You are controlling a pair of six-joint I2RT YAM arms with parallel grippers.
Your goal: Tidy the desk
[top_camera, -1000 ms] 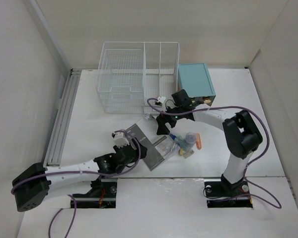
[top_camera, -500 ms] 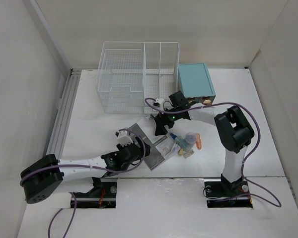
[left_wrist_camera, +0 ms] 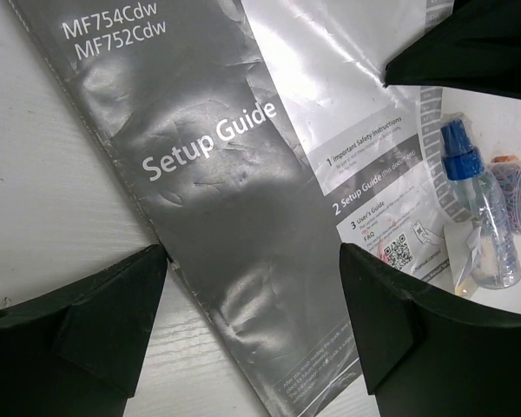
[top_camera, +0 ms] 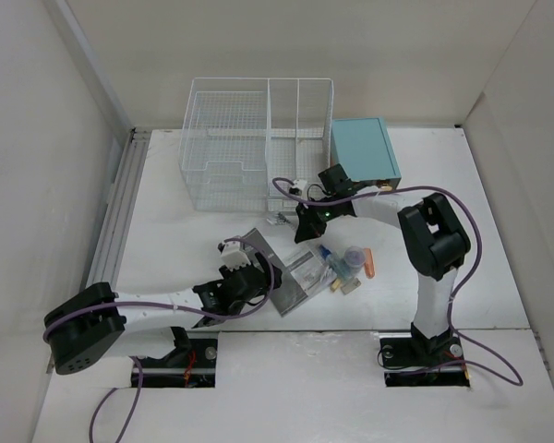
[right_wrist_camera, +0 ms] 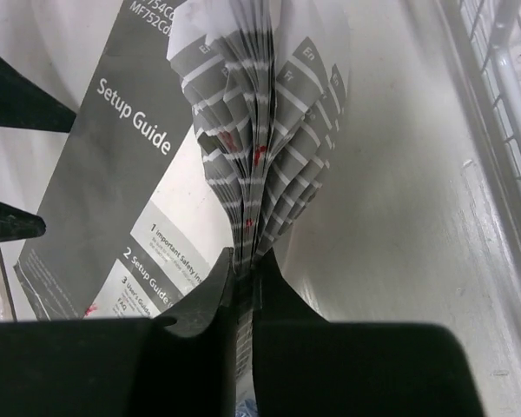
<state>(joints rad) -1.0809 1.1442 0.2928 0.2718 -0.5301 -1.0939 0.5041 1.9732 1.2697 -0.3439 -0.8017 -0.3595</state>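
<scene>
Right gripper (right_wrist_camera: 243, 271) is clamped tight on one edge of a fanned booklet (right_wrist_camera: 260, 148), with the pages pinched between both fingers. Left gripper (left_wrist_camera: 252, 261) is spread wide, its fingers straddling the grey Setup Guide (left_wrist_camera: 217, 182); can't tell if they touch it. Both work mid-desk (top_camera: 166, 212), the white top under everything. Spray bottle (left_wrist_camera: 482, 217) sits at 3 o'clock of the guide, wire basket (top_camera: 231, 138) at 12, teal box (top_camera: 365, 152) at 1.

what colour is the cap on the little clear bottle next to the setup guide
Blue. The bottle cap shows best in the left wrist view.
</scene>
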